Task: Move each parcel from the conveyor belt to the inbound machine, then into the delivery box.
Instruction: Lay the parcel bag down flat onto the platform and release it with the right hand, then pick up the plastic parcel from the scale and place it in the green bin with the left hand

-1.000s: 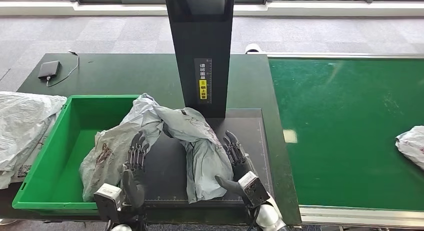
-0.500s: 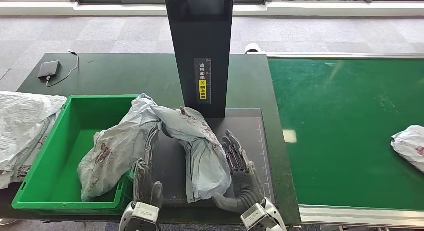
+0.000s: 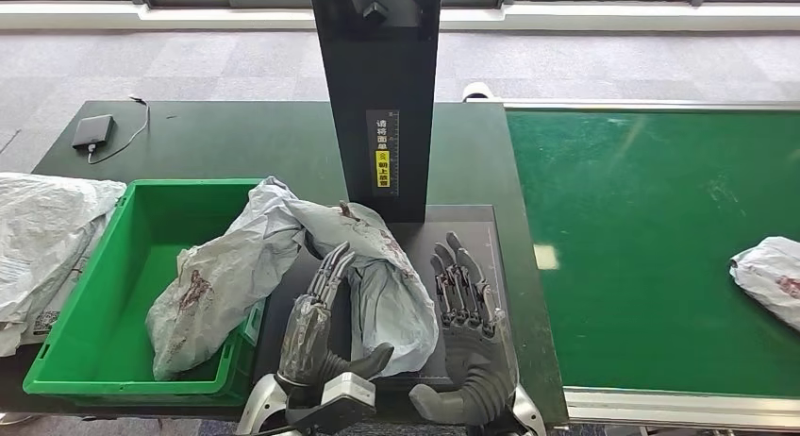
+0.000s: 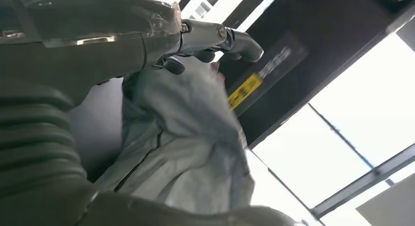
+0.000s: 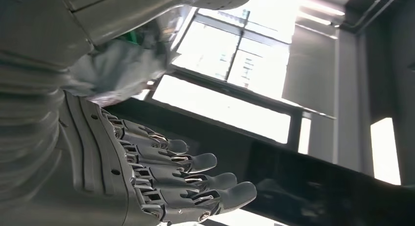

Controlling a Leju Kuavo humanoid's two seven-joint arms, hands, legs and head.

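While the grey parcel [image 3: 377, 285] lies across the scanner plate [image 3: 472, 230], with another partly in the green bin [image 3: 104, 266], both hands flank it with fingers spread, holding nothing: left hand [image 3: 316, 327], right hand [image 3: 467, 323]. Risk: slack plastic slips or snags on the bin rim.

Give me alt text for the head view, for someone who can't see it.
Two robot hands, left robot hand and right robot hand, flank a crumpled grey plastic parcel bag on the dark scanner platform below a black upright column. Another bag lies partly in a green plastic bin; another grey parcel lies on the green conveyor belt.
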